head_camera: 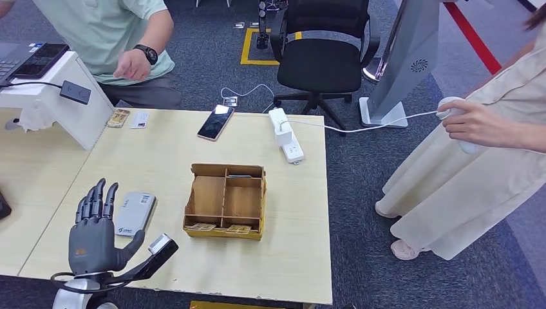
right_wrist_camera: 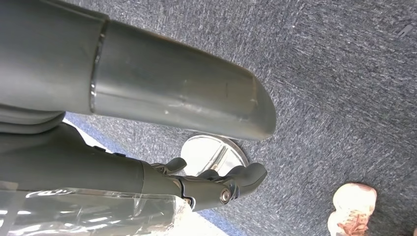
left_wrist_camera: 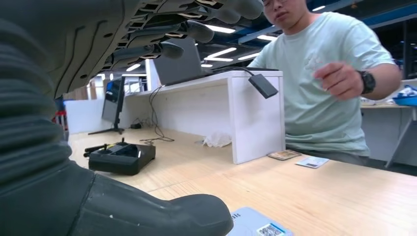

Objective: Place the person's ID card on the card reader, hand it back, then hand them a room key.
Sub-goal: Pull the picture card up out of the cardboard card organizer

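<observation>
Currently, operator, your left hand (head_camera: 93,226) hovers flat above the near left part of the wooden table (head_camera: 161,161), fingers spread and straight, thumb out to the side, holding nothing. Just beside its thumb lies the grey card reader (head_camera: 134,212), a flat pad with a small label at one corner; nothing rests on it. Your right hand (right_wrist_camera: 216,184) hangs low over grey carpet, its dark fingers open with nothing in them. At the table's middle stands a wooden tray (head_camera: 226,201) divided into compartments, with two patterned cards (head_camera: 219,228) lying in its narrow front slot. At the far left corner of the table lie a brown card (head_camera: 118,118) and a white card (head_camera: 140,120), side by side, next to a white raised desk (head_camera: 61,103) that carries a small black device (head_camera: 75,92) on a cable. Further along the far edge: a phone (head_camera: 216,122) face up and a white power strip (head_camera: 285,134). Behind the table sits a person in a pale green shirt (head_camera: 103,29), one hand (head_camera: 132,64) raised above the two cards, a watch on the wrist. At the right stands a second person in a beige dress (head_camera: 476,167), holding a white object (head_camera: 454,109) on a cable.
</observation>
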Tool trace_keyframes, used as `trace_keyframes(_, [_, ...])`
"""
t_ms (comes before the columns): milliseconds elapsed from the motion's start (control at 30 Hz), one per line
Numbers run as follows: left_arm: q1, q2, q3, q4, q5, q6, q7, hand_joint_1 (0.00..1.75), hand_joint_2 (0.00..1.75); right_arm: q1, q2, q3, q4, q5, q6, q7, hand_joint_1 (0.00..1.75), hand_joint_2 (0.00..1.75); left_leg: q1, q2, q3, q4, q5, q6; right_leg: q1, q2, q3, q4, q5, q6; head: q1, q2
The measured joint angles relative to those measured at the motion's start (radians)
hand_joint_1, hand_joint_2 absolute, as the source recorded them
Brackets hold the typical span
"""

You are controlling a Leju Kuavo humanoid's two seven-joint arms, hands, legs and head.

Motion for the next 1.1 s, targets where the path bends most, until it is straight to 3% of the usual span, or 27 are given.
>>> trace_keyframes(333, [0.020, 0.034, -0.060, 0.043, -0.053, 0.009, 0.015, 0.00, 1.75, 0.000, 0.000, -0.003, 0.000, 0.000, -0.006, 0.000, 0.00, 0.00, 0.000, 0.000, 0.000, 0.000, 0.000, 0.000, 0.000, 0.000, 0.000, 0.000, 0.000, 0.000, 0.000, 0.000])
trace_keyframes(800, [0.038, 0.154, -0.244, 0.144, -0.030, -0.049, 0.060, 0.00, 1.75, -0.007, 0.000, -0.004, 0.002, 0.000, -0.012, -0.001, 0.00, 0.00, 0.000, 0.000, 0.000, 0.000, 0.000, 0.000, 0.000, 0.000, 0.000, 0.000, 0.000, 0.000, 0.000, 0.000])
trace_keyframes(1100, [0.034, 0.192, -0.303, 0.160, -0.020, -0.064, 0.077, 0.00, 1.75, -0.011, 0.000, -0.002, 0.006, 0.000, -0.012, -0.001, 0.00, 0.00, 0.000, 0.000, 0.000, 0.000, 0.000, 0.000, 0.000, 0.000, 0.000, 0.000, 0.000, 0.000, 0.000, 0.000])
